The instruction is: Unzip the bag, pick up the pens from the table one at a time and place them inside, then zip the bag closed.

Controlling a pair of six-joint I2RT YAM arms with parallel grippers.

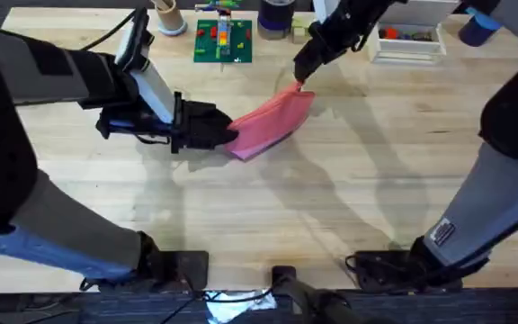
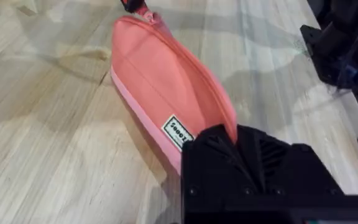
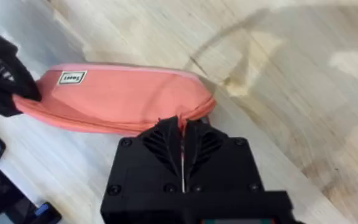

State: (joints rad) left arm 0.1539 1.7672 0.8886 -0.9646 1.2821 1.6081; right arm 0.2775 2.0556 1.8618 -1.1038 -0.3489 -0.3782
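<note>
Pink bag (image 1: pixel 272 123) lies stretched between both jaws, each gripping one end.

Both ends of the bag (image 1: pixel 272 121) are blocked by the left hand (image 1: pixel 227 133) and right hand (image 1: pixel 299 79); bare surface (image 1: pixel 331 198) is left open beside its long flank.

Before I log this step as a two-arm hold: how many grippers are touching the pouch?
2. The left gripper clamps the pink pouch at its near end, by the white label. The right gripper pinches the zip pull at the far end.
</note>
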